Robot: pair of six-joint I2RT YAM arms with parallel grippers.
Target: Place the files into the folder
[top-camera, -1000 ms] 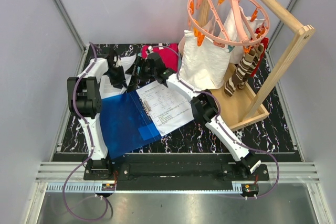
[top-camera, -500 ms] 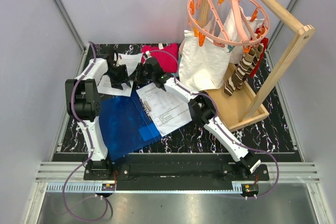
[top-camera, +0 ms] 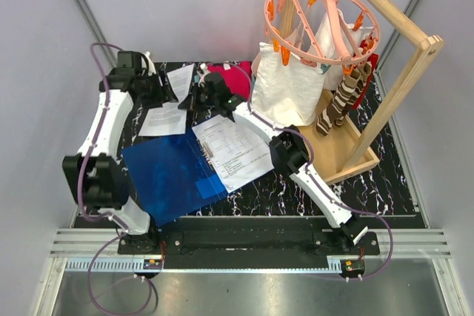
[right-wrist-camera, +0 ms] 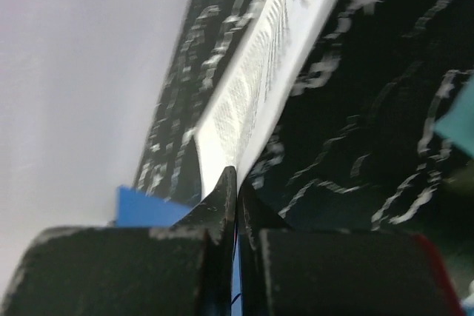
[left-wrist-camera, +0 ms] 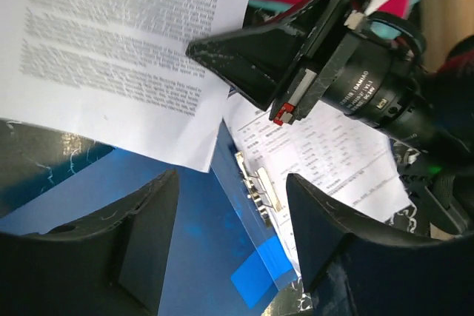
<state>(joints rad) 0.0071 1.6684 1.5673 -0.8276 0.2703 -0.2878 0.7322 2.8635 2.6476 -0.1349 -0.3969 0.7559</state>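
The blue folder point(top-camera: 167, 175) lies open on the table, its metal clip point(left-wrist-camera: 259, 186) along the spine. One printed sheet of the files point(top-camera: 235, 149) rests on the folder's right half. My right gripper point(top-camera: 195, 98) is shut on the edge of a second sheet point(top-camera: 181, 81), held up off the table; in the right wrist view the fingers point(right-wrist-camera: 222, 205) pinch that paper point(right-wrist-camera: 259, 72). My left gripper point(top-camera: 164, 88) hangs open just left of it, nothing between its fingers point(left-wrist-camera: 148, 227), with the held sheet point(left-wrist-camera: 111, 42) above.
A white cloth bag point(top-camera: 285, 86) and striped socks point(top-camera: 341, 105) hang from a pink round hanger point(top-camera: 322, 16) on a wooden rack point(top-camera: 396, 86) at the right. Red cloth point(top-camera: 231, 75) lies behind the right gripper. Grey walls close in the table's sides.
The left gripper has opened, let go of the sheet and lifted up. The right gripper has shut on that sheet's edge.
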